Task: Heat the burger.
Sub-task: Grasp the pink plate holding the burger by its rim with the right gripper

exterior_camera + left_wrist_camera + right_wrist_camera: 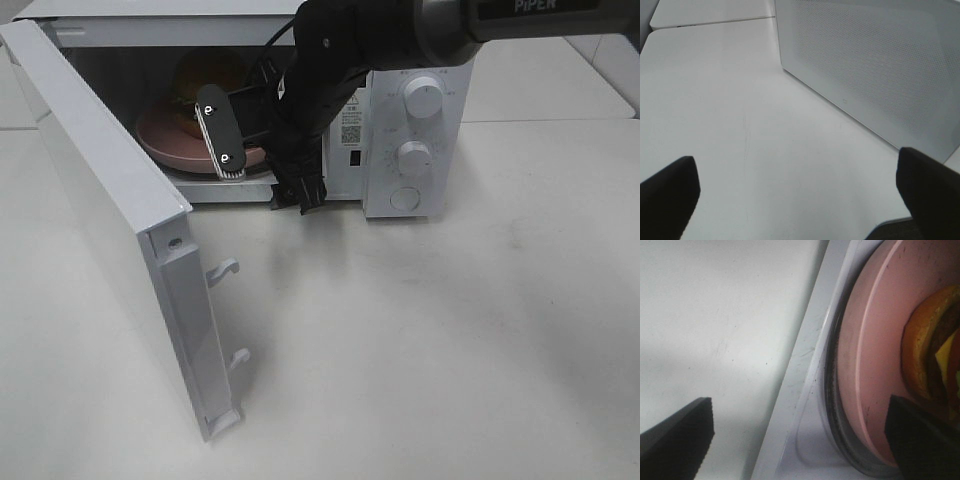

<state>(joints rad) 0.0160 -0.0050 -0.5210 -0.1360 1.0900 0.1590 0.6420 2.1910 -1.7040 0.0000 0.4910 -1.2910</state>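
Inside the white microwave oven, whose door hangs swung wide, the small round burger with a glossy brown bun sits on a round pink plate set on the glass turntable. Just at the oven's mouth, the right hand points toward the plate's near rim, its black fingers spread well apart and holding nothing. In the right wrist view one finger lies over the pale tabletop outside the oven sill and the other over the plate's edge, with the burger, showing bun, dark patty and yellow cheese, beyond that second finger and not touched by it. Off to the side, the left hand hovers above the tabletop beside the oven's perforated outer wall, its fingers also wide apart and empty.
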